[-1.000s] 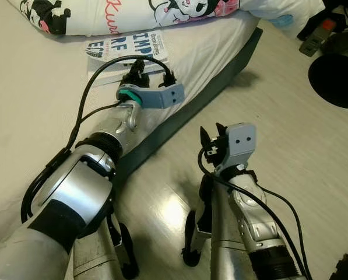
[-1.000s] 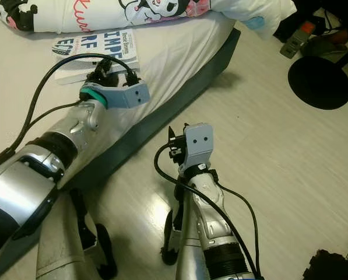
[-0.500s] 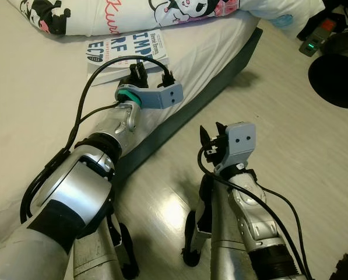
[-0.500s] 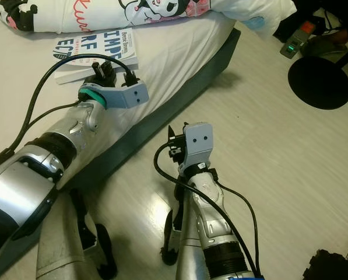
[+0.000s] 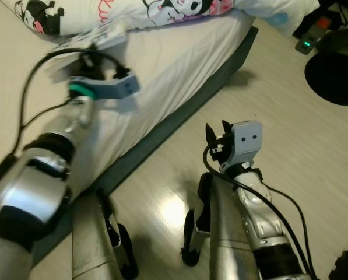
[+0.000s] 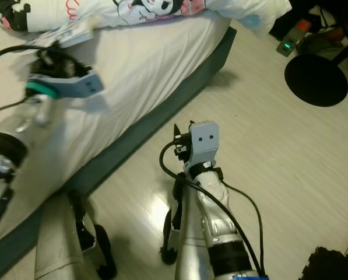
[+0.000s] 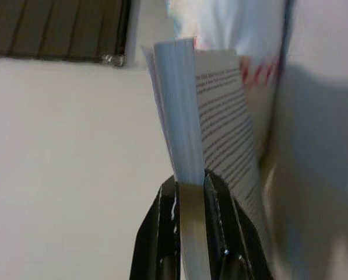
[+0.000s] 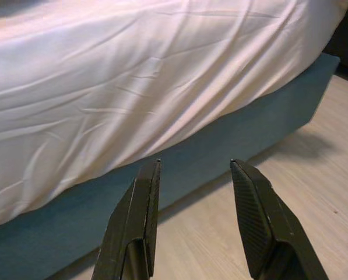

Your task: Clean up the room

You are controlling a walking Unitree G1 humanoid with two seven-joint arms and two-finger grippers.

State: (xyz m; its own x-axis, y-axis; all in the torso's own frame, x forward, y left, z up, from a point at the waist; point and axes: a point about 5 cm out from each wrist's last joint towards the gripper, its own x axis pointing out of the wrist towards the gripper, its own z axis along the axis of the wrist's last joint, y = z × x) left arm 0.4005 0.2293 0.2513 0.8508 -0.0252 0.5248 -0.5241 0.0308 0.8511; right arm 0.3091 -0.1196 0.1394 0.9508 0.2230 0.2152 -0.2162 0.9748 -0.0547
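Left end effector point(image 7: 191, 233) clamped on the book point(image 7: 206, 134), fingers point(image 7: 162, 233) pinching the page block edge; printed text visible on the open page. In the head views, book point(image 5: 89, 44) up off the white bed sheet point(image 5: 174, 58), motion-blurred, just in front of the cartoon-print pillow point(image 5: 162, 9). Left arm stretched out over the bed.

Right end effector point(image 8: 191, 221) spread wide, holding nothing, hanging over the floor beside the bed; same end effector point(image 5: 217, 137) in front of the grey-blue bed base point(image 5: 162, 125). Wrinkled sheet draped over the base edge, seen from the right wrist.

Floor: light wood-look planks point(image 5: 290, 116), glare patch near the robot's legs. Round black stand base point(image 5: 334, 76) on the floor to the right, well apart from the bed. Dark clutter beyond it with a small device showing a green light point(image 5: 305, 44). Dark object at the lower right corner point(image 5: 345, 268), too cropped to identify.
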